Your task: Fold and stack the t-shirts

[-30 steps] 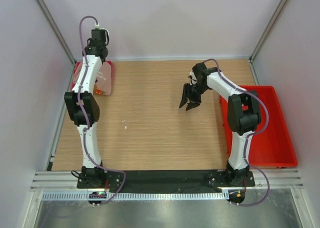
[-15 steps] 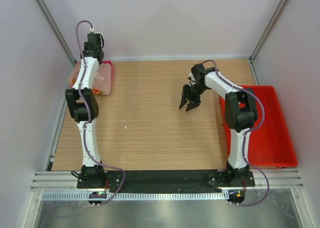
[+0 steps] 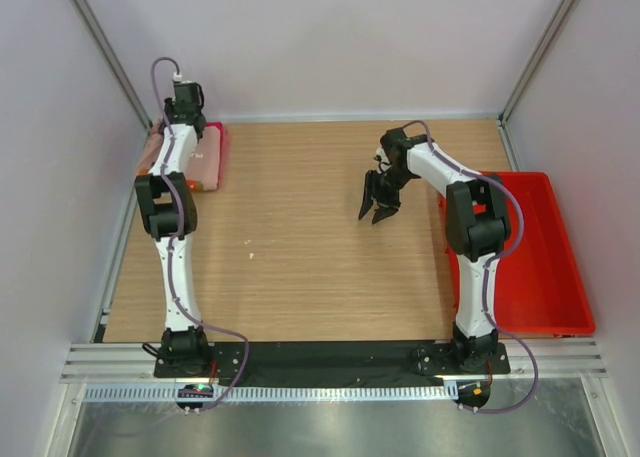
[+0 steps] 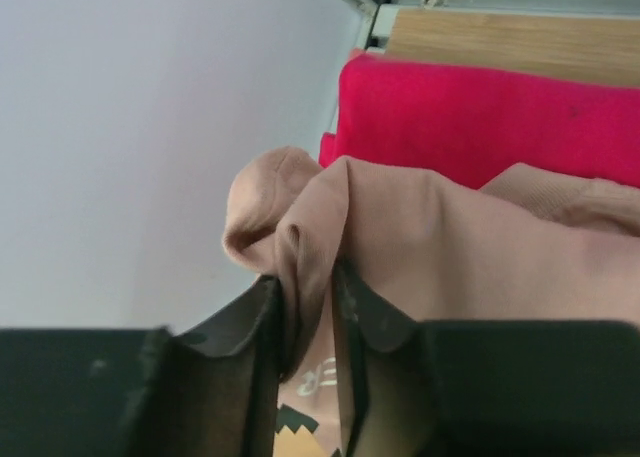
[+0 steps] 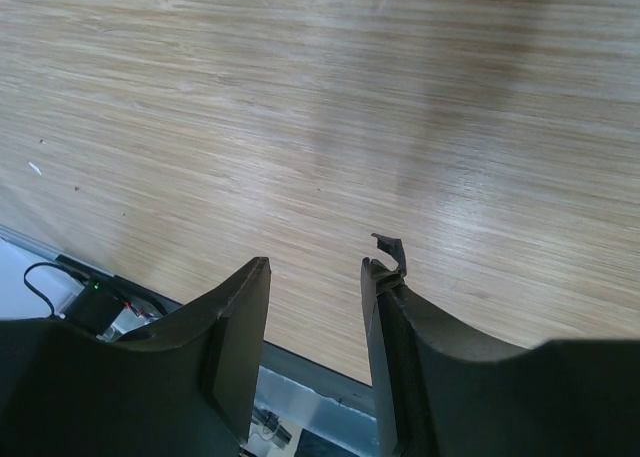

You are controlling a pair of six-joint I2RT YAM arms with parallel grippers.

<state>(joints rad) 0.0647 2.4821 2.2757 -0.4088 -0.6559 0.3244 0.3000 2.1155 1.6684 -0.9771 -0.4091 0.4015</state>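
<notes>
The pale dusty pink t-shirt (image 3: 202, 161) lies on the bright magenta t-shirt (image 3: 216, 134) in the far left corner of the table. In the left wrist view, my left gripper (image 4: 305, 289) is opening around a bunched fold of the pale pink shirt (image 4: 450, 247). White text and an orange-brown print show between the fingers, and the magenta shirt (image 4: 480, 117) lies just beyond. My right gripper (image 3: 378, 210) hangs open and empty above bare wood at mid table. It also shows in the right wrist view (image 5: 315, 269).
A rigid red plastic bin (image 3: 545, 277) stands along the right edge of the table. Walls and metal frame posts close in behind and to the left of the shirts. A small white speck (image 3: 249, 242) lies on the wood.
My left arm has come down in the far left corner, and the pale pink shirt has gone with it and lies lower over the magenta one. The right arm has barely moved.
</notes>
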